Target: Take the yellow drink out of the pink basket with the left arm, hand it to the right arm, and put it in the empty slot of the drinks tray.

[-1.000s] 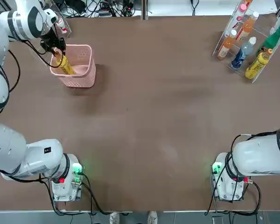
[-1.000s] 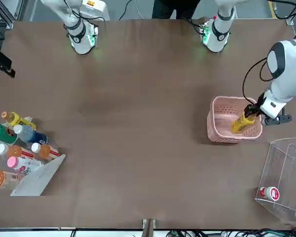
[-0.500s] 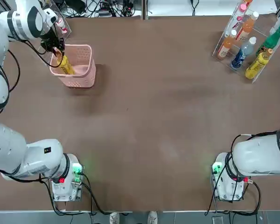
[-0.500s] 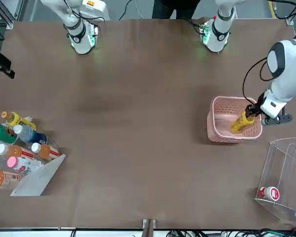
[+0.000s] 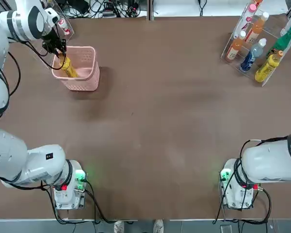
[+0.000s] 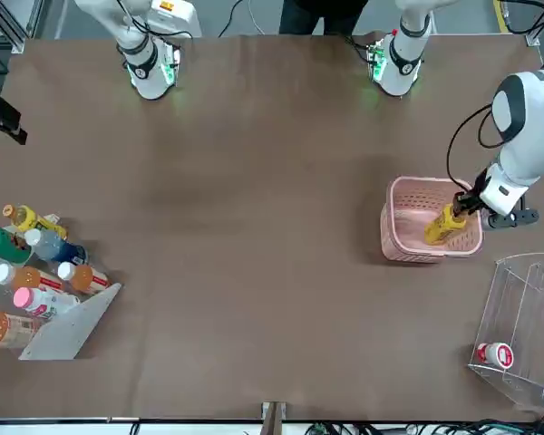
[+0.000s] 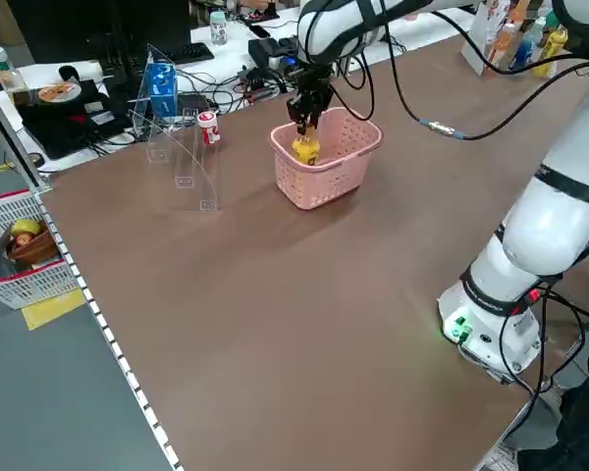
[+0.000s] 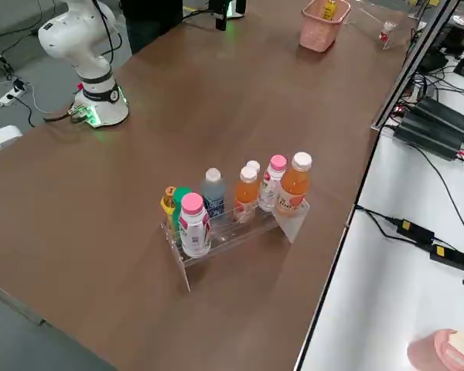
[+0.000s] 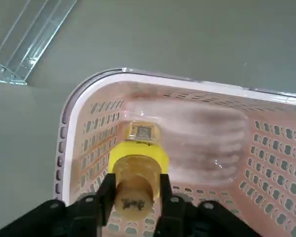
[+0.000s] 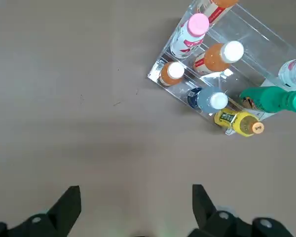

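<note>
Bottle point(image 9: 137, 173) (yellow), between left pincer's point(image 9: 138, 192) fingertips point(image 9: 166, 190)

From the front view, a red-and-white can point(image 6: 496, 355) lies at four o'clock on the surface point(image 6: 254, 227); a person's dark-clothed legs point(image 6: 322, 14) show at twelve.

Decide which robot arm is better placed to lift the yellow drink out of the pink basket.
The left: its fingers flank the drink inside the basket, while the right fingers hang open near the drinks tray, across the table.
</note>
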You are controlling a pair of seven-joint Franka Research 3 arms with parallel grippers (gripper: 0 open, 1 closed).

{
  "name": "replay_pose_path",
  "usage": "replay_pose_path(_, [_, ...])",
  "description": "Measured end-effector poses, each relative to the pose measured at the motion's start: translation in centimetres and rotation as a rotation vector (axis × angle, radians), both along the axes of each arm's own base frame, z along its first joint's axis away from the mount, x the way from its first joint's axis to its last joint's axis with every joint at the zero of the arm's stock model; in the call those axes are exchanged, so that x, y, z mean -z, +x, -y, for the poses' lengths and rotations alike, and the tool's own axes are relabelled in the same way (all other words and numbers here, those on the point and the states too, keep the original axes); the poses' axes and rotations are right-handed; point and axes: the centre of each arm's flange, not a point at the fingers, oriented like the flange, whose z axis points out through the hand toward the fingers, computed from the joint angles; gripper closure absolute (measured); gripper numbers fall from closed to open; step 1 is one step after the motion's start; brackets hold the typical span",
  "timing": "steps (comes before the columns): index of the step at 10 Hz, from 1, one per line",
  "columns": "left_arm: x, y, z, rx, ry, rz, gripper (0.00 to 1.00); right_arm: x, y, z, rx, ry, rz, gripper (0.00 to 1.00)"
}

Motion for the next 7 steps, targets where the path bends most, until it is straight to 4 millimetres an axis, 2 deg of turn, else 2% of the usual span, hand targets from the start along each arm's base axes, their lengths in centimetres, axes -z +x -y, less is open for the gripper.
replay_pose_path(7, [-0.49, 0.27, 0.09, 0.004, 0.001, 0.014, 0.67, 0.00, 0.00, 0.01, 0.000, 0.000, 0.000, 0.00])
